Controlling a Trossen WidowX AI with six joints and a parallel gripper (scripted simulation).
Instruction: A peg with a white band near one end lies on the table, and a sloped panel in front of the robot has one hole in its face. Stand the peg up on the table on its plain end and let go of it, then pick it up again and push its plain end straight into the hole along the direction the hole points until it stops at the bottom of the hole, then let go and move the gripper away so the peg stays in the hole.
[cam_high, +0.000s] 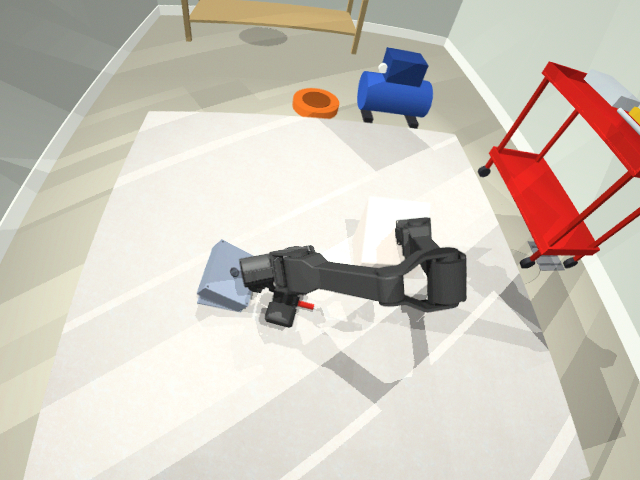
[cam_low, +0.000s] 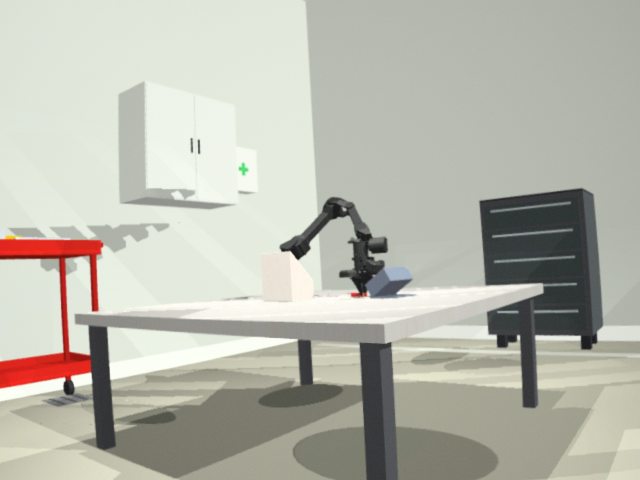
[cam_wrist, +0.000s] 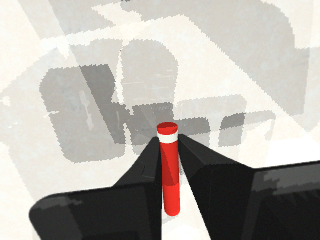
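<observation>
Over the table (cam_high: 206, 387) (cam_low: 232, 328), an arched arm (cam_high: 346, 280) (cam_low: 316, 227), downward claw (cam_high: 295, 302) (cam_low: 362, 293) (cam_wrist: 167, 141) narrowed onto the red peg (cam_high: 306, 305) (cam_low: 355, 294) (cam_wrist: 170, 162)

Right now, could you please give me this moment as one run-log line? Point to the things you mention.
gripper (cam_high: 305, 303) (cam_low: 362, 294) (cam_wrist: 167, 141): shut on peg | peg (cam_high: 306, 304) (cam_low: 354, 294) (cam_wrist: 170, 162): lying on table (cam_high: 206, 387) (cam_low: 232, 317) (cam_wrist: 240, 65) | sloped panel (cam_high: 223, 258) (cam_low: 393, 279): peg not inserted

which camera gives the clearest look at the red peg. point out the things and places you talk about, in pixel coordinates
The wrist view: it shows the peg (cam_high: 306, 304) (cam_low: 358, 294) (cam_wrist: 170, 160) with its white band, between the fingers. The top view shows one red end, the rest hidden under the arm (cam_high: 346, 280); the exterior view shows just a red sliver.
</observation>
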